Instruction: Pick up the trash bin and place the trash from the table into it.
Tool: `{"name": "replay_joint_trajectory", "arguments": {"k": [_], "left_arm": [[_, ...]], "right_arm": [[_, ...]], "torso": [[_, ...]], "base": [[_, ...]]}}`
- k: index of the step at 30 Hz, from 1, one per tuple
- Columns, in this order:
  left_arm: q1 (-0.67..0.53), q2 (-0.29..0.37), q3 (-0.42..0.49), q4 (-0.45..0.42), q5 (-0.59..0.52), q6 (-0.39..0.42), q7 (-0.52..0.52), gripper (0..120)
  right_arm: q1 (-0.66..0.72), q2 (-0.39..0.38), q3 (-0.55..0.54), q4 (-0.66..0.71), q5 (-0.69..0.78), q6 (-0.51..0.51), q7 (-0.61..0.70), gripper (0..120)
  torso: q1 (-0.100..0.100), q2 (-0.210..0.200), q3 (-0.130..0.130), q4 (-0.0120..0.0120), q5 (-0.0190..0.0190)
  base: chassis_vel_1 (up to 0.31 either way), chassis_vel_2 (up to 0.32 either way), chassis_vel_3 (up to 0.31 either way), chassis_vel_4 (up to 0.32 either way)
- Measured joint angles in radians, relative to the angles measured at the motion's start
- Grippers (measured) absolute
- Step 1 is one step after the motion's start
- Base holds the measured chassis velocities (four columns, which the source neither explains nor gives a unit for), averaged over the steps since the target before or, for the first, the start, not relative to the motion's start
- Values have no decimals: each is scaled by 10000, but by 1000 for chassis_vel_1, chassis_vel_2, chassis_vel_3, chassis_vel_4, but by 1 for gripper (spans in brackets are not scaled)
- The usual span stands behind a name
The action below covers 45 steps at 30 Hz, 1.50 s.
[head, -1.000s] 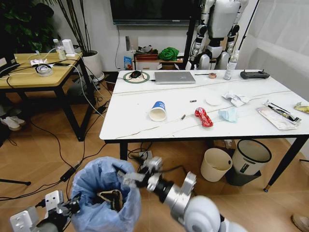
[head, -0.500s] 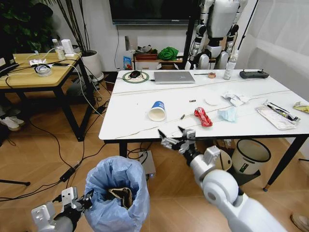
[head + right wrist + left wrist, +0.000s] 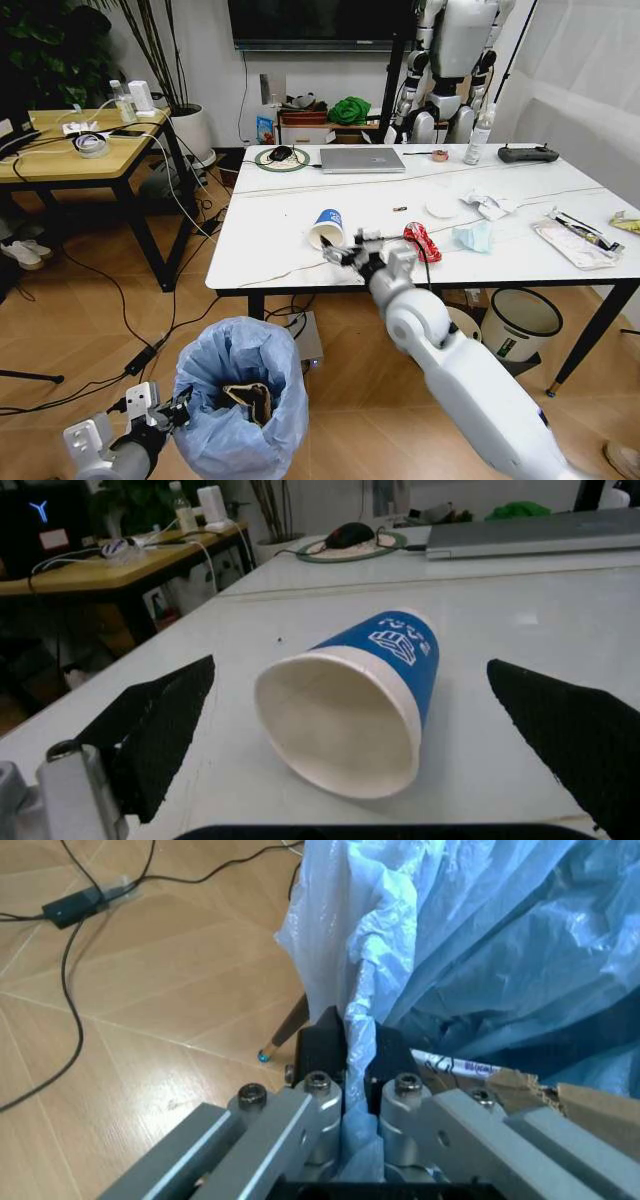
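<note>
The trash bin (image 3: 240, 400), lined with a crinkled light-blue bag (image 3: 450, 937), hangs low at the front left with brown cardboard (image 3: 250, 400) inside. My left gripper (image 3: 172, 412) is shut on the bag's rim (image 3: 350, 1039). My right gripper (image 3: 345, 252) is open at the table's (image 3: 300, 200) front edge, just short of the white-blue paper cup (image 3: 327, 230) lying on its side. In the right wrist view the cup's mouth (image 3: 340, 735) faces me between the spread fingers (image 3: 160, 727). A red wrapper (image 3: 421, 241), face mask (image 3: 473, 236), tissues (image 3: 487, 204), plastic package (image 3: 573, 240) and yellow wrapper (image 3: 628, 222) lie further right.
A laptop (image 3: 362, 160), mouse pad (image 3: 281, 158), bottle (image 3: 480, 135) and controller (image 3: 527, 154) sit along the table's far edge. A cream bucket (image 3: 447, 340) and grey-white bin (image 3: 518, 325) stand under it. A wooden table (image 3: 80, 150) stands left, with cables (image 3: 110, 290) across the floor.
My right arm has moved from over the trash bin and reached forward to the table edge, arriving at the paper cup. The left gripper keeps its hold on the bag.
</note>
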Motion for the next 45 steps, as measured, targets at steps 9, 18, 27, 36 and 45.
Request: {"name": "replay_joint_trajectory", "arguments": {"k": [9, 18, 27, 36, 45], "left_arm": [[-115, 3, 30, 86, -86, 12, -5, 0], [-214, 52, -4, 119, -207, 26, -34, 0], [-233, 125, -7, 169, -264, 21, -57, 0], [-276, 168, -7, 122, -718, 57, -267, 0], [-207, 198, -2, 32, -993, 94, -337, 0]], "right_arm": [[287, -35, -39, -997, -280, 131, -418, 100], [672, 341, -13, -1910, -435, 358, -648, 74], [578, 386, -70, -1701, -177, 416, -611, 40], [597, 336, -71, -1601, 14, 484, -652, 5], [531, -53, -109, -1021, 770, 433, -841, 0]], "torso": [[0, 0, 0, -4, 2], [0, 0, 0, -2, 2], [-2, 0, 0, -3, 2], [-1, 0, -1, -3, 2], [-1, 0, 0, -2, 4]], "base": [[0, 0, 0, 0], [0, 0, 0, 0], [0, 0, 0, 0], [0, 0, 0, 0], [0, 0, 0, 0]]}}
